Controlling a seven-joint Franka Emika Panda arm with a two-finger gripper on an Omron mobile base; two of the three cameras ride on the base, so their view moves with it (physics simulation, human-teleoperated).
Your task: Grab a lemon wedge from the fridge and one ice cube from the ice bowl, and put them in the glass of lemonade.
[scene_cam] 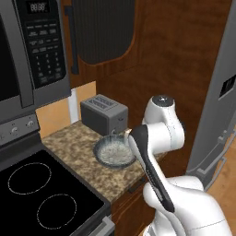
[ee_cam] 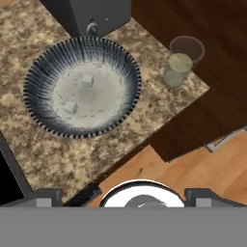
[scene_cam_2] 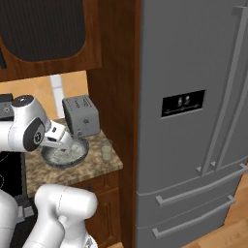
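Note:
The ice bowl (ee_cam: 126,72), grey with a ribbed wall, stands on the granite counter with two ice cubes (ee_cam: 87,80) on its speckled floor. My gripper (ee_cam: 124,197) hangs above the counter's front edge, short of the bowl, open and with nothing between its fingers. The glass of lemonade (ee_cam: 179,63) stands right of the bowl at the counter's corner, apart from it. Seen from the right base, the bowl (scene_cam_2: 80,151) sits under my hand, the glass (scene_cam_2: 105,150) beside it. The fridge (scene_cam_2: 193,63) has its doors shut. The lemon wedge is hidden.
A boxy grey toaster (scene_cam: 103,113) stands just behind the bowl (scene_cam: 102,146). A black cooktop (scene_cam: 41,193) lies left of the counter, with a microwave (scene_cam: 32,50) above it. A wooden panel (scene_cam_2: 118,87) separates counter and fridge. Wood floor lies below the counter edge.

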